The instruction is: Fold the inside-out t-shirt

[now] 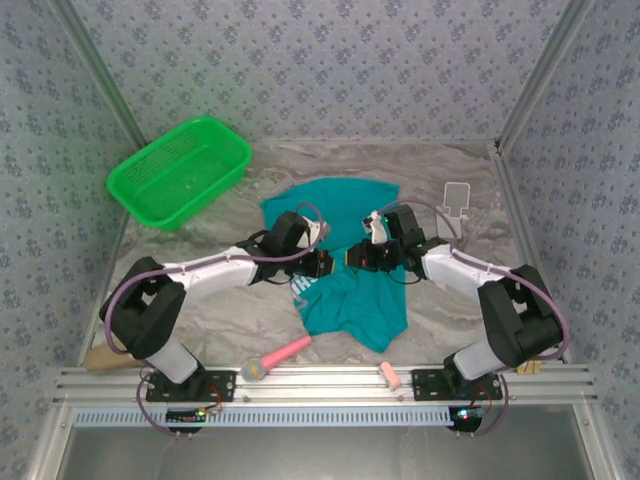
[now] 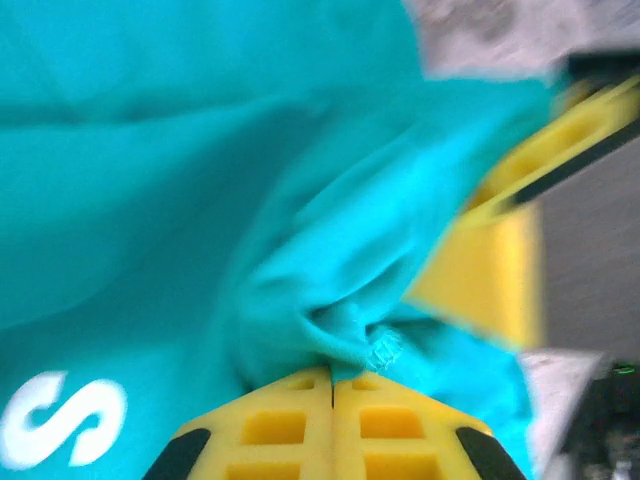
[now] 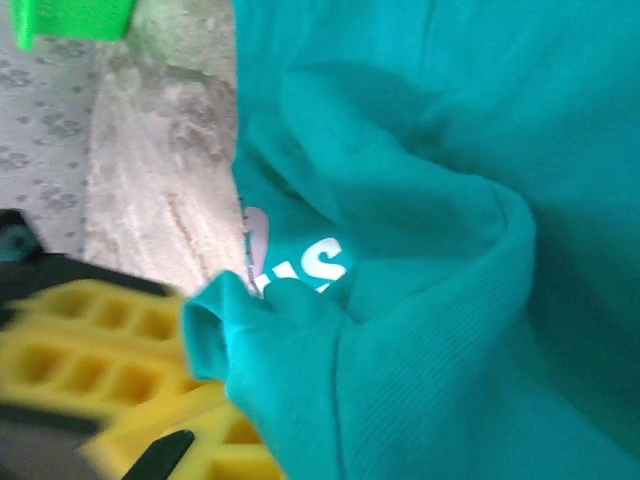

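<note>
The teal inside-out t-shirt (image 1: 352,302) lies crumpled in the middle of the table, with white letters (image 2: 62,418) showing on it. Both grippers meet over its centre. My left gripper (image 1: 326,263) is shut, its yellow fingers (image 2: 270,425) pressed together on a bunched fold of the cloth (image 2: 350,340). My right gripper (image 1: 360,257) faces it closely. The shirt (image 3: 430,300) drapes over the right gripper's jaws and hides them, apart from one yellow finger (image 3: 215,440). A rolled hem (image 3: 205,335) hangs beside it.
A green mesh basket (image 1: 180,170) stands at the back left. A pink tool (image 1: 285,352) and a small pink piece (image 1: 388,375) lie by the front rail. A white stand (image 1: 457,198) is at the back right and a wooden block (image 1: 100,358) at the front left.
</note>
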`<action>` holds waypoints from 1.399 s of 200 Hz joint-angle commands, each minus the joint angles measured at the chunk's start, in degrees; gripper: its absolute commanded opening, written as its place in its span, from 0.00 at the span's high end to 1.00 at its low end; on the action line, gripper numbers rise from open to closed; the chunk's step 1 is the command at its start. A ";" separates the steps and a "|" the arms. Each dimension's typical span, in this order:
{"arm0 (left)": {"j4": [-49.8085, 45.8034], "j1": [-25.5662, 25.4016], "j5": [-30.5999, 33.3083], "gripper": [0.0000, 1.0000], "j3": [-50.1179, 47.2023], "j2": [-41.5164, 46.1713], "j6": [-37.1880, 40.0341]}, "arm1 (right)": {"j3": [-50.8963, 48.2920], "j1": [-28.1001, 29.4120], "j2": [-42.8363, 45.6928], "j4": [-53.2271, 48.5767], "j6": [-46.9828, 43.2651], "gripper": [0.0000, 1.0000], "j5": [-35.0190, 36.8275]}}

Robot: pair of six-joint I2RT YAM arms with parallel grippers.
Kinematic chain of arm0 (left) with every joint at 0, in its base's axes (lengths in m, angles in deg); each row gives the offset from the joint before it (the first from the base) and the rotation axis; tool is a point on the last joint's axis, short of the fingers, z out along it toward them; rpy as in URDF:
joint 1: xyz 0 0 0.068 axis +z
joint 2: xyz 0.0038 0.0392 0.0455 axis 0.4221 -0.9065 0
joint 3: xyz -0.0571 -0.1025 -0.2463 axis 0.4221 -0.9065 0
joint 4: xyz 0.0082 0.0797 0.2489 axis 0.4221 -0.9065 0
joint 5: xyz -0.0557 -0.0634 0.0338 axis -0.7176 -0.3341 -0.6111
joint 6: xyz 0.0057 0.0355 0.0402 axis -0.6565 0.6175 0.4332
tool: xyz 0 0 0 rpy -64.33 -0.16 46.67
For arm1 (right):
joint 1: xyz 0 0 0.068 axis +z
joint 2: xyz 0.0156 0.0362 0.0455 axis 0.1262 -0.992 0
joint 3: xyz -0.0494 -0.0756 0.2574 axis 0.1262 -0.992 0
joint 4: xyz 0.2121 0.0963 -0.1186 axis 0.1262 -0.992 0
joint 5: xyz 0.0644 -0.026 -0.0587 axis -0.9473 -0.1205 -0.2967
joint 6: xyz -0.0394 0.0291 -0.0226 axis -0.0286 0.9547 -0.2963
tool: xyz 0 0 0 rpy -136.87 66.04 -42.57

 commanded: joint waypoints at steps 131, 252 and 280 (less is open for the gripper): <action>3.82 2.62 -1.37 0.45 -8.53 8.14 17.89 | 7.26 -0.47 2.04 -18.72 -13.89 0.80 -5.27; 14.66 6.33 -5.25 0.45 -0.10 -7.74 18.45 | 4.12 14.13 -3.32 -8.97 -15.33 0.62 20.83; 13.61 6.33 -8.53 0.64 3.66 -11.95 18.21 | 3.95 14.74 -3.76 -9.22 -16.68 0.78 20.11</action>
